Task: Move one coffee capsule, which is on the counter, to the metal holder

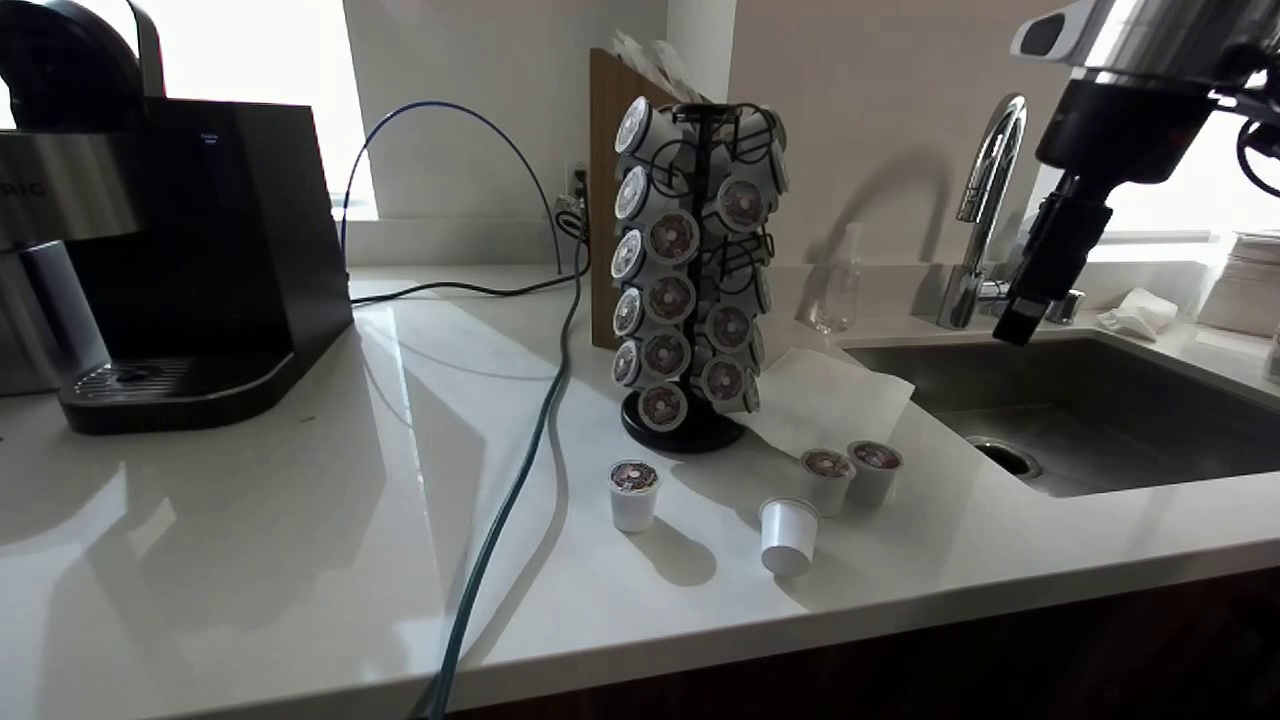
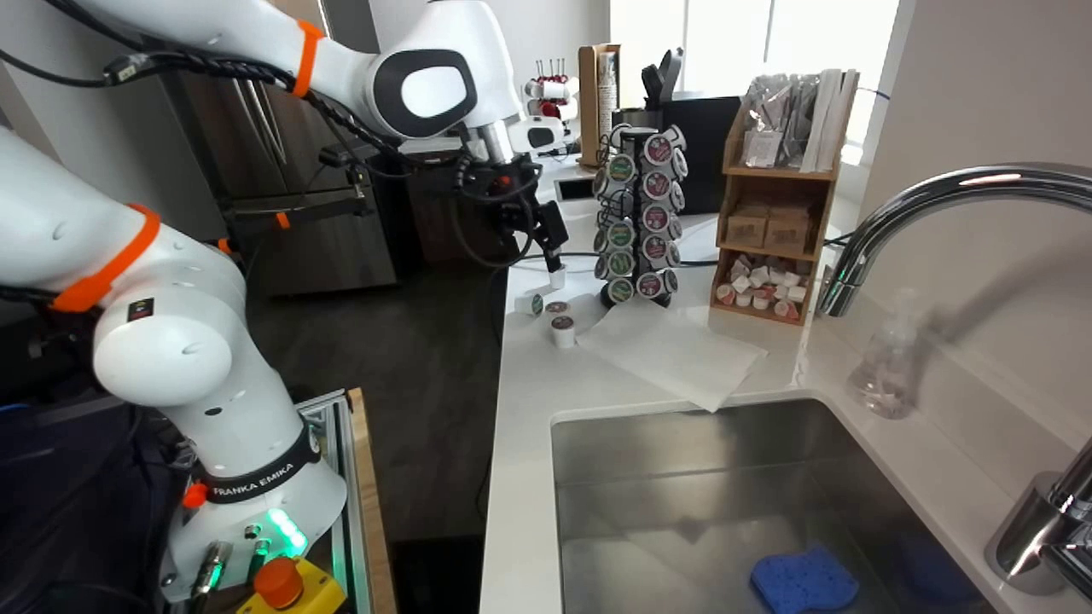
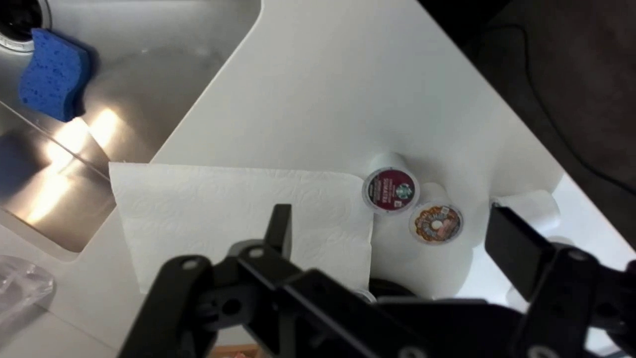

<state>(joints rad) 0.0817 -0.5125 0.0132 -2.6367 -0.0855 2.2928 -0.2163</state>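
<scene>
Coffee capsule [image 3: 436, 223], taken here as the one with the orange-brown lid, though I cannot be sure it is the one meant, stands upright on the white table [image 1: 300, 530]. Near it, farther from the front edge, rises the metal holder [image 1: 700, 437]. The tool [image 3: 392, 219] hangs clear of the table with fingers [image 3: 516, 248] spread wide, nothing gripped; in the wrist view the capsule shows between them, lower down, its axis vertical. A dark-red-lidded pod [image 3: 391, 190] stands just beside it, so the closing fingers would probably need turning to spare that neighbour.

Black holder [image 1: 712, 432], speckled blue sponge [image 3: 52, 74]
</scene>
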